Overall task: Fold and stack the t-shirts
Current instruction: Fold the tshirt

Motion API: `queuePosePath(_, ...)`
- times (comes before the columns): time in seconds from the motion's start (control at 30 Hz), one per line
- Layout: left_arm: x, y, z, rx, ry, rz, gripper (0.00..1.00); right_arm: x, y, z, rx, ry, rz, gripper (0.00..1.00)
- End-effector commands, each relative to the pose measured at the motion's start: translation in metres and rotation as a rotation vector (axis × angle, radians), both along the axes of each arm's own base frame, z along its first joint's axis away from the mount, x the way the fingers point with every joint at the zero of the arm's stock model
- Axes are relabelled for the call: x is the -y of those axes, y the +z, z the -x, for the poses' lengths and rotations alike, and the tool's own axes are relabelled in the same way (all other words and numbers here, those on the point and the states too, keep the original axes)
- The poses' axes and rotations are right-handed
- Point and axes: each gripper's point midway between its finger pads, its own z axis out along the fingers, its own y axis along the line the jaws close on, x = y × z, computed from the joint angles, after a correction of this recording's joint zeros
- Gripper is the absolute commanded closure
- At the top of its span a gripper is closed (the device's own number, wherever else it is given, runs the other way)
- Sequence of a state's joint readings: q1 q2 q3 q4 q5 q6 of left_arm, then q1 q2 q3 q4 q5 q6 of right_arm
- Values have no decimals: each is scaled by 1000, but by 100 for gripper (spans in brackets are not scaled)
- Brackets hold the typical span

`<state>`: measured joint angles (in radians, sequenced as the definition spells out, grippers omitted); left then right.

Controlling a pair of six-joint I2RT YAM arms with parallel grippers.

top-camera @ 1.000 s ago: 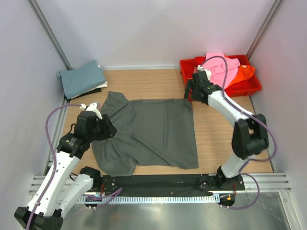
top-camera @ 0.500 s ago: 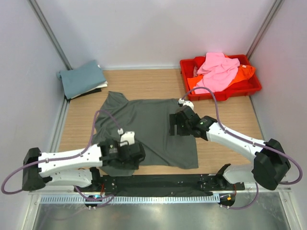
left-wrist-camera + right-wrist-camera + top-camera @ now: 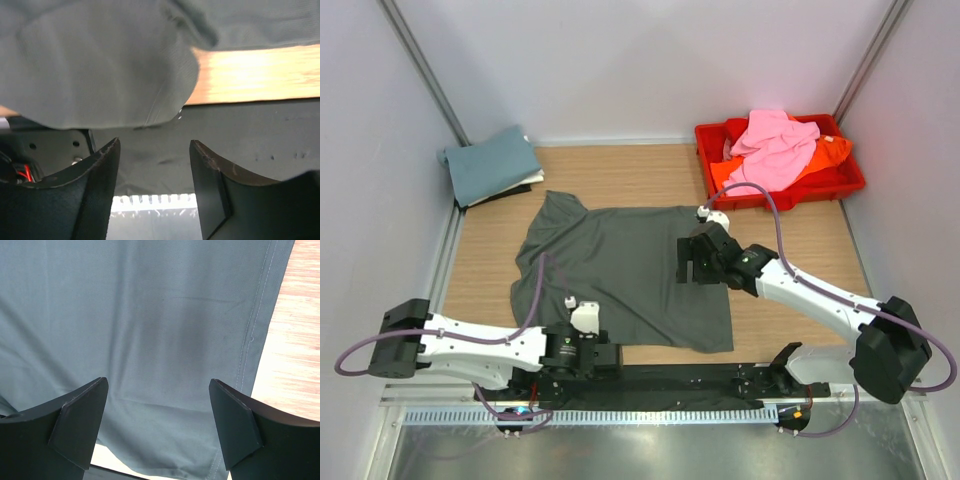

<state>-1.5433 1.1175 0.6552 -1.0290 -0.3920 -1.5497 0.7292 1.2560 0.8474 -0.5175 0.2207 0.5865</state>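
Your red tray (image 3: 852, 182) holds the pink shirt (image 3: 775, 145) and orange shirt (image 3: 832, 152), while the dark grey t-shirt (image 3: 630, 275) lies spread on the table (image 3: 620, 170), right tool (image 3: 157, 385) wide above it, left tool (image 3: 154, 150) open beside its sleeve.

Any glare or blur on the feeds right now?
Left wrist: table wood blown out by glare, dark grey t-shirt soft-focused. Right wrist: shirt edge stitching sharp, wood at right washed out. Top external: even light, faint shadows, no blur.
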Motion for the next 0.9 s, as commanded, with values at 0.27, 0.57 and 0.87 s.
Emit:
queuePosePath(0.27,17,-7,-30,122,-132,-170,39,10,1,1,29,-36,11,10)
queuePosePath(0.57,11,-14,-37,105,-146,-382,97,12,2,2,21,-45,10,10)
queuePosePath(0.87,-20,64,-38,123,-159,-399,100,45,5,32,-49,-205,20,10)
